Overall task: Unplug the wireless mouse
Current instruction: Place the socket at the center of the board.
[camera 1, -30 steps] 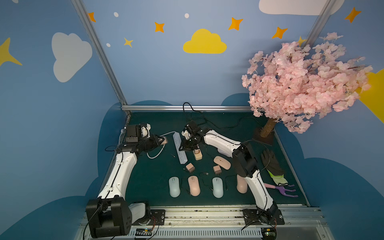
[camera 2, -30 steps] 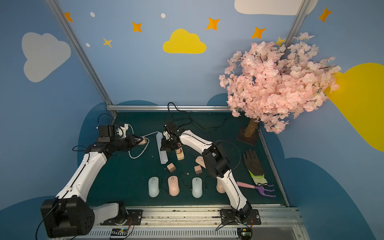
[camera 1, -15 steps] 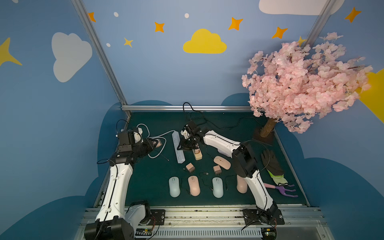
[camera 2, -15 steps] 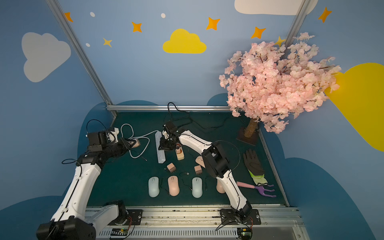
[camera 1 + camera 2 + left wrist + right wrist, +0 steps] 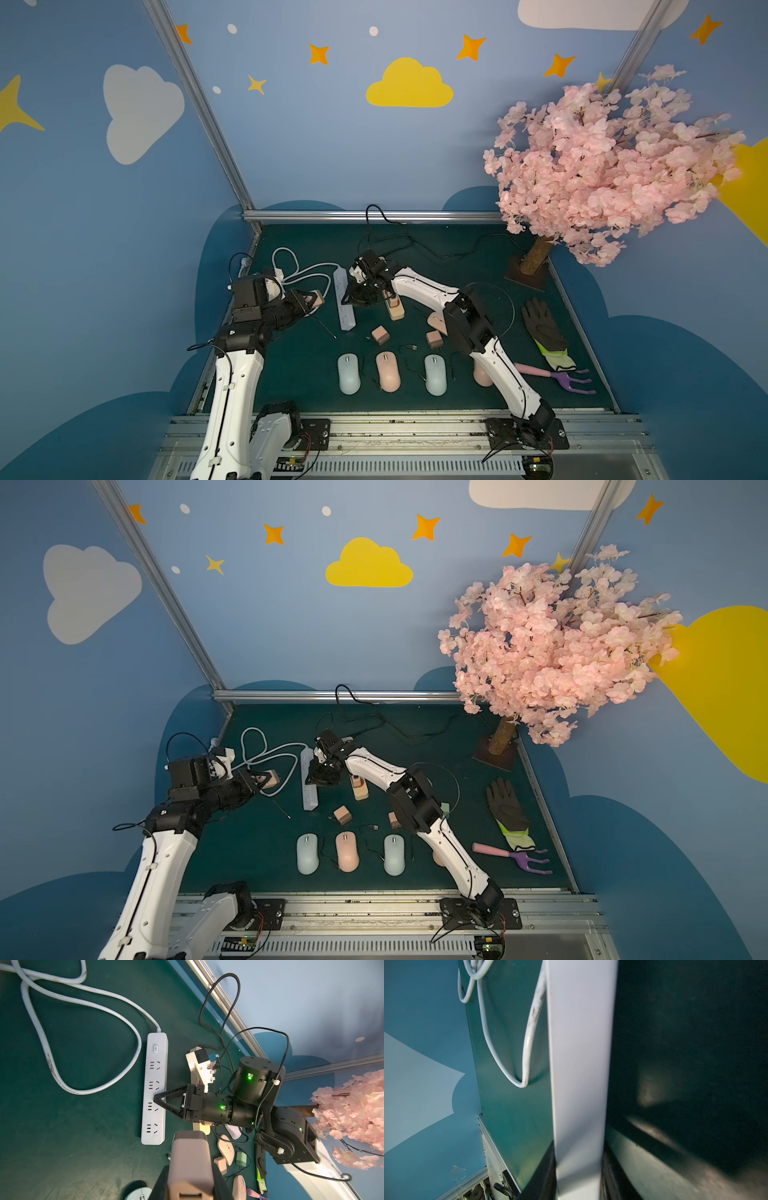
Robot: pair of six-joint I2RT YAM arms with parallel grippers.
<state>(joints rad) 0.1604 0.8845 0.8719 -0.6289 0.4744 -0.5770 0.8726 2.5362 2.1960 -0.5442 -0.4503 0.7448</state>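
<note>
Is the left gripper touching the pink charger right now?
Touching. The left wrist view shows the pink charger pinched in the left gripper, a dark jaw pressed against each side.

A top view shows five mice, namely two blue mice (image 5: pixel 348 373) and three pink mice (image 5: pixel 388 371), three pink charger cubes (image 5: pixel 380 334), two strips, one white power strip (image 5: pixel 344 299) and one wooden power strip (image 5: pixel 397 309), one glove (image 5: pixel 540 322), one hand rake (image 5: pixel 552 376) and one blossom tree (image 5: pixel 602 174).

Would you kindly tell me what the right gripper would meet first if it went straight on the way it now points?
The white power strip. In the left wrist view the right gripper points its tip right at the strip's edge, apparently touching or nearly so; depth is unclear.
</note>
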